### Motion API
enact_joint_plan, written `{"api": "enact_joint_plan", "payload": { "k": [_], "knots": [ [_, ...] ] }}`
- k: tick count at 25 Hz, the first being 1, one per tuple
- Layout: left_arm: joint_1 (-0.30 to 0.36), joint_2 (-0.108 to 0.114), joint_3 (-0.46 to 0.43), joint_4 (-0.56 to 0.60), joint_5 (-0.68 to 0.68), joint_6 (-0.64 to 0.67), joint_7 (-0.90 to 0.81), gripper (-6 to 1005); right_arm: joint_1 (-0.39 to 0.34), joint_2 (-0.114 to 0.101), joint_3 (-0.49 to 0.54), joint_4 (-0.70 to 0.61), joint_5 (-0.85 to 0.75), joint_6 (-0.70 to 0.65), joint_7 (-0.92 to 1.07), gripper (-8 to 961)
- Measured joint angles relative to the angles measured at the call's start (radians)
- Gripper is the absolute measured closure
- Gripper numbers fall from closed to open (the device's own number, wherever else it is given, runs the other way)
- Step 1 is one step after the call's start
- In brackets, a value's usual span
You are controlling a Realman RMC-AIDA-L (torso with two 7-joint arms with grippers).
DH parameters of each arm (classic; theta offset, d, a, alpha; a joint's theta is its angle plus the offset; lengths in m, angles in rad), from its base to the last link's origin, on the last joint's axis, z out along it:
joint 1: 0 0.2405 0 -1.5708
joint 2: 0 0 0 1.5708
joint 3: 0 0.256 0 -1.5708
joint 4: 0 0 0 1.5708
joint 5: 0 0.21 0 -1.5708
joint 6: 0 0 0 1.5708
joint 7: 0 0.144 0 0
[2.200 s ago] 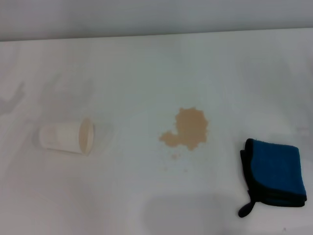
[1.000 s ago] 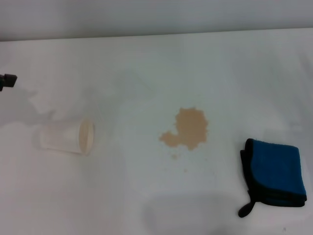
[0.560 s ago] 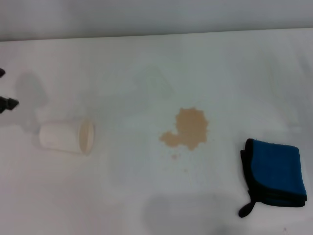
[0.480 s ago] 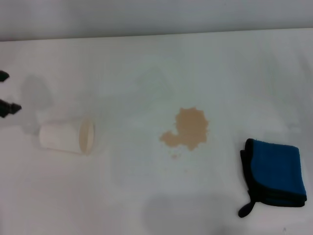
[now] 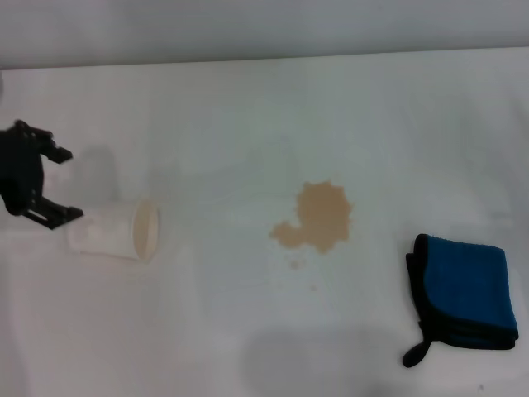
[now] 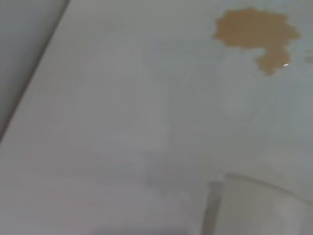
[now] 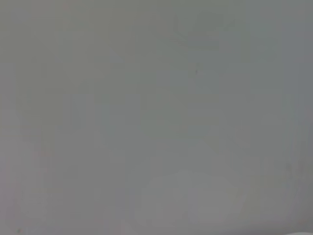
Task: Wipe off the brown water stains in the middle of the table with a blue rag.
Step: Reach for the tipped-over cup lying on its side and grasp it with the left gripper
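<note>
The brown water stains (image 5: 318, 218) lie in the middle of the white table (image 5: 248, 107); they also show in the left wrist view (image 6: 257, 30). The blue rag (image 5: 461, 289), folded, with black edging and a loop tail, lies at the right front of the table, untouched. My left gripper (image 5: 64, 184) is open at the left edge of the head view, its two black fingers (image 5: 51, 214) spread just behind the closed end of a tipped paper cup (image 5: 113, 231). The right gripper is out of view.
The white paper cup lies on its side at the left, mouth toward the stain; its edge shows in the left wrist view (image 6: 259, 205). The table's far edge (image 5: 264, 56) runs along the top. The right wrist view shows only plain grey surface.
My left gripper has come into view from the left edge and moved right toward the cup, fingers spread. The cup, stain and rag have not moved.
</note>
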State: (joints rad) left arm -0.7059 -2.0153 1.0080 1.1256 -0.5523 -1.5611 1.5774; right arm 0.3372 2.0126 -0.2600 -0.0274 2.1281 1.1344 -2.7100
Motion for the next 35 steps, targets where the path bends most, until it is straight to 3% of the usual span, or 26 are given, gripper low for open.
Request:
{"api": "enact_joint_plan", "payload": {
  "k": [35],
  "knots": [
    [-0.067,-0.025,0.076,-0.335,-0.041,0.2,0.247,126,-0.011,-0.002,-0.024,0.014,-0.007,0.059,0.049,152]
  ]
}}
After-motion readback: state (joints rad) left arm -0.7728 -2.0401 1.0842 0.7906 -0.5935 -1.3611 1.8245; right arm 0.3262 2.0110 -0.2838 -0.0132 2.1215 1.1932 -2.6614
